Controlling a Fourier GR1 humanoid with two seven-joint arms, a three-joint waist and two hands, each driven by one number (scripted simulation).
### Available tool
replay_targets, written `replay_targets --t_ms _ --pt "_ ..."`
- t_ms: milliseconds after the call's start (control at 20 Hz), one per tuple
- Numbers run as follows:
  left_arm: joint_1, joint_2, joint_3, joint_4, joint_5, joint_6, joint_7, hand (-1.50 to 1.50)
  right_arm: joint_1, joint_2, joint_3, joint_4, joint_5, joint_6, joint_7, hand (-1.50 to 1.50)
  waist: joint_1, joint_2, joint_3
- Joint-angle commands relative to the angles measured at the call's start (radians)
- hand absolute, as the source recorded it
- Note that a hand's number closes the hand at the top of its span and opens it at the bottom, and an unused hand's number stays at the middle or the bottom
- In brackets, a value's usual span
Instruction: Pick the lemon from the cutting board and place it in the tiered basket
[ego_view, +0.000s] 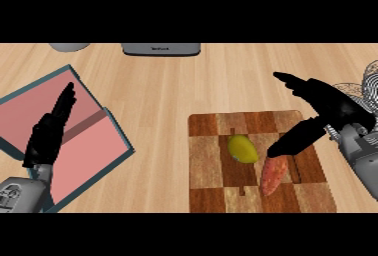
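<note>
head view: lemon (243, 148) not yet picked, lying on the cutting board (209, 165).
right hand (325, 112) spread above the board, holding nothing; left hand (50, 131) rests straight-fingered; tiered basket (367, 85) unfilled as far as visible.

Lemon (243, 148) beside open right hand (325, 112)

Off your right hand's (332, 107) black thumb tip (277, 150) lies the yellow lemon (242, 148), and just under that tip an orange-pink sweet potato (272, 176). Both sit on a cutting board (210, 170) checkered in dark and light brown wood. Behind your right fingers you see a white wire tiered basket (369, 87). Your left hand's (46, 135) black fingers overlie a pink two-level shelf (92, 150) edged in teal. The counter (162, 85) is pale wood grain.
</note>
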Motion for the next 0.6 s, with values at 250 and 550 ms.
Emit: replay_targets --t_ms 250,550 --pt "-0.007 -0.019 0.029 -0.013 -0.028 -0.003 0.023 0.00 -0.030 0.102 0.124 0.055 0.058 0.038 0.174 -1.50 -0.010 -0.003 0.001" --pt "0.003 -0.039 0.029 -0.040 -0.048 -0.026 0.051 0.00 -0.020 0.121 0.117 0.128 0.084 0.077 0.135 -1.50 -0.010 -0.002 0.001"
